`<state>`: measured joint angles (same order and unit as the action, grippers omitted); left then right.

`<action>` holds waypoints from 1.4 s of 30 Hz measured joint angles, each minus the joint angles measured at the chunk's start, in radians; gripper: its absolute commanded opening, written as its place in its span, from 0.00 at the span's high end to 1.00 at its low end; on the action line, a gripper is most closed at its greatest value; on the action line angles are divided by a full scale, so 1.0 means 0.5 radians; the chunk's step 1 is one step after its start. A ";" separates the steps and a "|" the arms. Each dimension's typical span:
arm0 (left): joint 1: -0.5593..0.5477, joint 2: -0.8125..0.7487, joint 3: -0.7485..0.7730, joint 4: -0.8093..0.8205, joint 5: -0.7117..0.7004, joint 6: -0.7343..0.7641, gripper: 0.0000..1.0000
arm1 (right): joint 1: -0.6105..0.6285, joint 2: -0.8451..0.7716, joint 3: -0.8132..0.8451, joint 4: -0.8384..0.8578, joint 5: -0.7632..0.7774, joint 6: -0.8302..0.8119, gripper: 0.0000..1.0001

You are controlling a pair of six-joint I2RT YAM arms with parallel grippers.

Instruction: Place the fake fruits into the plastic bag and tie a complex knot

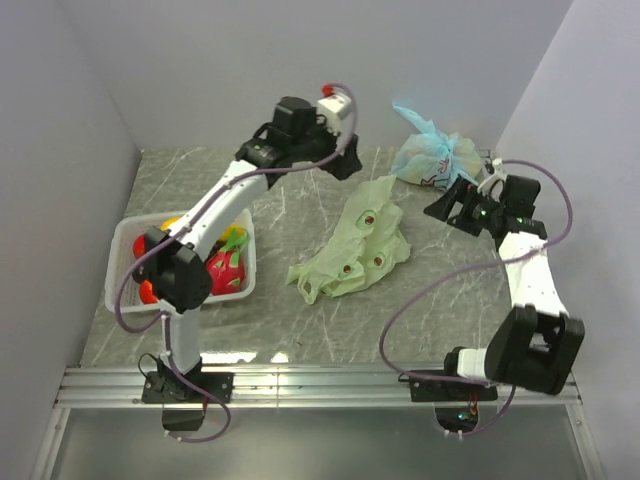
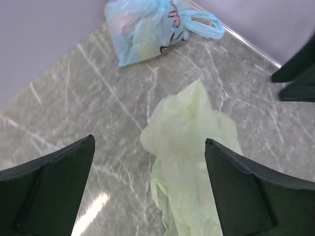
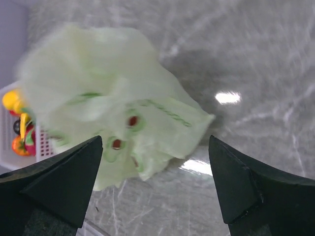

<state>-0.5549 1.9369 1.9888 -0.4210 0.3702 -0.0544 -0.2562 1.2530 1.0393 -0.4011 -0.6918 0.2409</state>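
I am hovering the left gripper, spread wide and empty, above the bag. The right gripper is gaping beside it. Fruits are sitting in the basket.

Colour and pattern findings:

- The plastic bag is recorded as pale yellow-green. It is printed with small dark red dots ringed in green and a thin green dashed stripe.
- The table beneath it is grey-green and marble-patterned, with white veins.
- A tied bag behind it is noted as light blue with pink-red markings.
- A white basket to its left is found holding fake fruits in yellow, red, orange and pink-red.
- The left arm and right arm are white with black joints.
- The cables are purple.
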 measured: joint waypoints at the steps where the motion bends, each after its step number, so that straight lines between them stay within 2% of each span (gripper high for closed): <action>1: -0.048 0.038 0.058 -0.011 -0.037 0.056 0.01 | -0.032 0.085 -0.036 0.011 -0.003 0.012 0.06; 5: -0.214 0.137 0.163 -0.034 -0.150 0.231 0.01 | -0.105 0.311 -0.166 0.018 -0.005 0.031 0.06; 13: -0.417 0.359 0.176 0.043 -0.454 0.443 0.01 | -0.105 0.350 -0.291 0.164 -0.015 0.040 0.05; 14: -0.424 0.394 0.179 0.041 -0.481 0.455 0.03 | -0.105 0.353 -0.295 0.182 -0.014 0.039 0.05; 16: -0.430 0.483 0.216 0.036 -0.517 0.468 0.19 | -0.105 0.358 -0.311 0.227 -0.009 0.029 0.05; 17: -0.429 0.517 0.232 0.027 -0.526 0.474 0.39 | -0.105 0.358 -0.325 0.249 -0.009 0.014 0.05; 19: -0.426 0.574 0.253 -0.003 -0.526 0.477 0.62 | -0.105 0.369 -0.331 0.259 -0.010 -0.031 0.05; 20: -0.423 0.588 0.256 -0.031 -0.516 0.487 0.94 | -0.105 0.375 -0.331 0.266 -0.014 -0.060 0.04; 21: -0.417 0.591 0.256 -0.056 -0.497 0.478 1.00 | -0.105 0.384 -0.331 0.274 -0.024 -0.105 0.04; 23: -0.385 0.570 0.237 -0.086 -0.356 0.481 1.00 | -0.105 0.389 -0.331 0.272 -0.075 -0.237 0.04; 26: -0.298 0.359 -0.031 -0.008 -0.027 0.384 1.00 | -0.105 0.376 -0.332 0.271 -0.195 -0.445 0.04; 30: -0.045 -0.037 -0.407 0.210 0.455 0.179 1.00 | -0.105 0.295 -0.336 0.227 -0.425 -0.693 0.04; 34: 0.265 -0.262 -0.491 0.578 0.912 -0.111 1.00 | -0.105 0.169 -0.304 0.066 -0.692 -0.838 0.03; 38: 0.350 -0.342 -0.530 0.880 1.192 -0.375 1.00 | -0.105 -0.079 -0.276 0.002 -0.886 -0.785 0.02; 42: 0.303 -0.376 -0.647 1.028 1.304 -0.524 1.00 | -0.090 -0.510 -0.318 0.291 -0.936 -0.458 0.01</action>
<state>-0.4034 1.7489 1.6653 0.0929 1.0222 -0.3164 -0.3012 0.9981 0.8803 -0.2558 -1.1599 0.0120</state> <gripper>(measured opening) 0.013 0.986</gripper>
